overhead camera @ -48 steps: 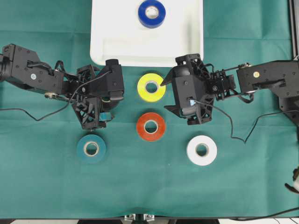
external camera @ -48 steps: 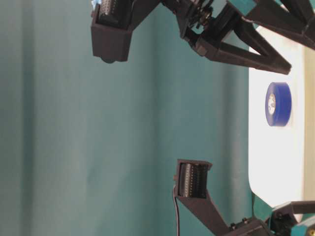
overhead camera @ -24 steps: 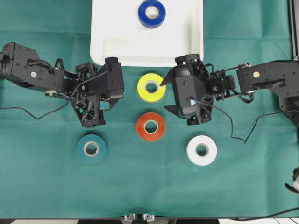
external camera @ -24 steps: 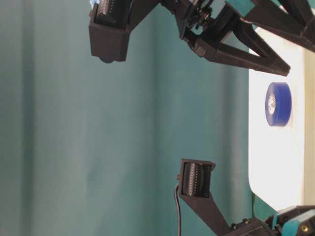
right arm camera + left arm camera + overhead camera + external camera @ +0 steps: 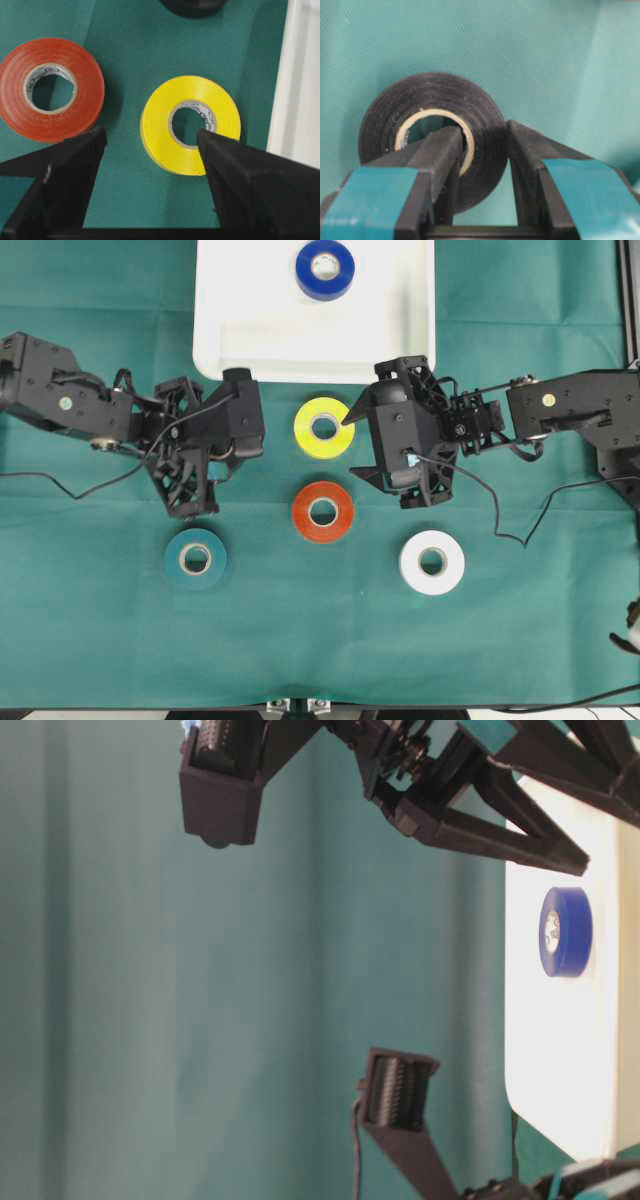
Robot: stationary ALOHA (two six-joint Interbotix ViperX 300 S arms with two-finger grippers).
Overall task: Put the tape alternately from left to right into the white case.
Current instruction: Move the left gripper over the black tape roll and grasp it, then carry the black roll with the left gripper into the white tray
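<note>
The white case (image 5: 250, 340) lies at the back centre with a blue tape roll (image 5: 325, 269) in it. On the green cloth lie yellow (image 5: 324, 427), red (image 5: 323, 511), teal (image 5: 195, 558) and white (image 5: 432, 562) rolls. My left gripper (image 5: 484, 132) is shut on a black tape roll (image 5: 420, 95), one finger inside its hole and one outside. From overhead that roll is hidden under the left gripper (image 5: 205, 465). My right gripper (image 5: 350, 448) stands open just right of the yellow roll (image 5: 190, 125), touching nothing.
A black cable (image 5: 60, 485) trails over the cloth left of the left arm, and another (image 5: 500, 525) loops near the white roll. The table-level view shows the blue roll (image 5: 565, 932) in the case (image 5: 555, 1050).
The left gripper has shut on the black roll and shifted slightly back and left. The right arm and the other rolls have not moved.
</note>
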